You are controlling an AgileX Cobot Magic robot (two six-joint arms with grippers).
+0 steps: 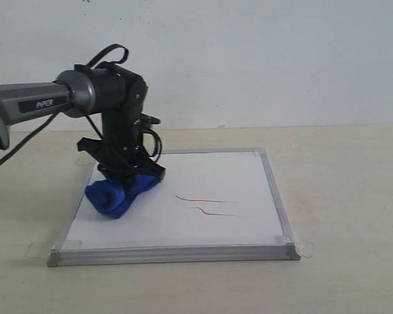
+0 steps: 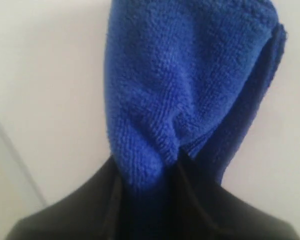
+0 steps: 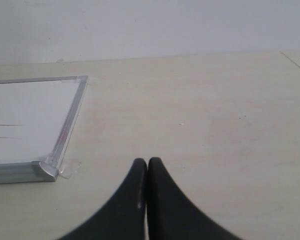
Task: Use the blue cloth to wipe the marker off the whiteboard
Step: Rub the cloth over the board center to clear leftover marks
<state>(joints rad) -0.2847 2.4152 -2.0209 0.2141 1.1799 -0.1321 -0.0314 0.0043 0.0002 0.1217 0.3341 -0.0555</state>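
left gripper [image 1: 132, 178] pinching the blue cloth [image 1: 113, 196]; the cloth bundle sits on the whiteboard [image 1: 183, 229], left half. Two red marker lines [image 1: 208, 200] mid-board, right of the cloth, not touching it. right gripper [image 3: 148, 169] fingertips pressed together, empty, over the table [image 3: 215, 125] beside a board corner.
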